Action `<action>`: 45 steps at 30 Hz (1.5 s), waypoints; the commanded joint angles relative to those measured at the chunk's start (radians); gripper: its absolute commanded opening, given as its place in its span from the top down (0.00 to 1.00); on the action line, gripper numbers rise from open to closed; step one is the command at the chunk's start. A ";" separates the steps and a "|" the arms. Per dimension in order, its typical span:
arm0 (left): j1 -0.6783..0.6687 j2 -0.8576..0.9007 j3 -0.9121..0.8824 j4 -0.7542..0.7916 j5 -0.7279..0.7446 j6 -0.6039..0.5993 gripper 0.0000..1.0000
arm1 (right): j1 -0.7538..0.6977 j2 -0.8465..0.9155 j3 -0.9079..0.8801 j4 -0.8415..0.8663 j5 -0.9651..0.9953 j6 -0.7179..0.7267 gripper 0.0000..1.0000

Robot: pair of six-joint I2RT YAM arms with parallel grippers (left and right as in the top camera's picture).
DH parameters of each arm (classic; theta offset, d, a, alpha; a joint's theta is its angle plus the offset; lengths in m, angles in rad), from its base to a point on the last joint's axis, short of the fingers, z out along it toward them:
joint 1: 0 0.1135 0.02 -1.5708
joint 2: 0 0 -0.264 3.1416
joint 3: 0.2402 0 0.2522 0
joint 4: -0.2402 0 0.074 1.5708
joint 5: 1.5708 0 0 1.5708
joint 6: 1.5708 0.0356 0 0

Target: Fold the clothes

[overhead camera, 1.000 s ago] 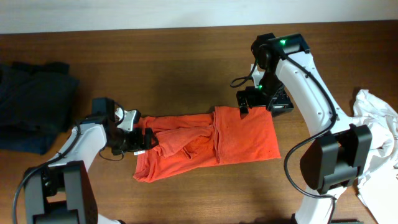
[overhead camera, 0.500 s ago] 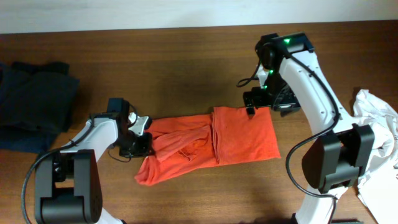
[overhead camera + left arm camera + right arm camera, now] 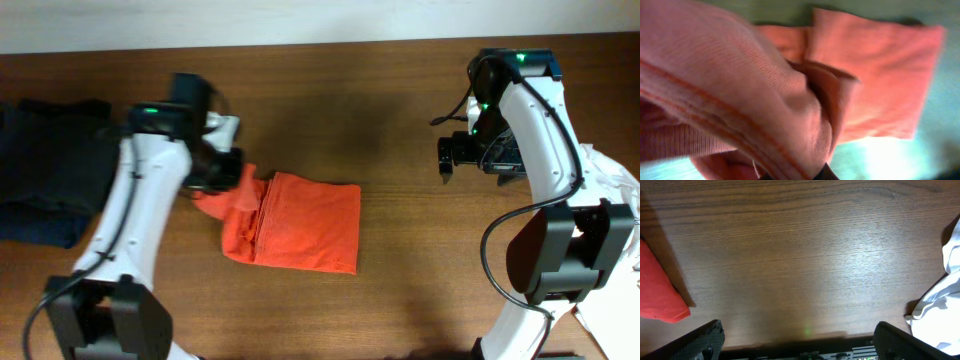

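At the far left of the counter (image 3: 400,100) lies a dark pile (image 3: 45,165) of clothing, partly cut off by the frame edge and well apart from everything else. Just to its right the left arm reaches over the wood, and the left gripper (image 3: 235,180) sits at the upper left corner of the orange garment (image 3: 305,225). Its fingers are closed on that corner: the cloth there is bunched and raised off the counter. In the left wrist view the garment (image 3: 875,75) fills nearly the whole frame, with a thick ribbed fold hanging close to the lens, so the fingers themselves are almost entirely hidden.

The rest of the garment lies flat at the centre-left of the counter, roughly a rectangle folded over on itself, its right edge straight and its left side creased in vertical ridges below the gripper. Bare wood separates it from the right arm.

The right gripper (image 3: 478,165) hovers over the counter on the right, well apart from the garment. In the right wrist view its fingers (image 3: 705,340) stand spread wide at the two lower corners, with only wood grain between them — open and holding nothing. That view catches a corner of the garment (image 3: 657,290) at its left edge and a white cloth (image 3: 940,305) at its right edge. From overhead the white cloth (image 3: 610,200) lies crumpled at the far right edge of the counter, beside the right arm's base.
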 commanded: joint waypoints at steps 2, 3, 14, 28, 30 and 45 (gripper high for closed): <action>-0.238 0.087 0.012 0.016 0.028 -0.093 0.92 | 0.000 -0.009 0.007 -0.003 0.016 -0.003 0.01; -0.288 0.119 0.012 0.012 0.036 -0.100 0.92 | -0.001 -0.009 0.007 -0.004 0.016 -0.003 0.01; -0.394 0.175 0.012 0.026 0.237 -0.122 0.92 | 0.001 -0.009 0.004 -0.003 0.011 -0.003 0.01; 0.049 0.122 0.079 0.064 0.276 0.022 0.21 | 0.063 -0.009 -0.003 -0.009 -0.353 -0.227 0.01; 0.096 0.124 0.079 0.069 0.259 0.039 0.21 | 0.150 -0.002 -0.056 0.047 -0.383 -0.227 0.00; 0.098 0.124 0.079 0.051 0.172 0.037 0.21 | 0.274 0.002 -0.383 0.754 -0.525 -0.103 0.96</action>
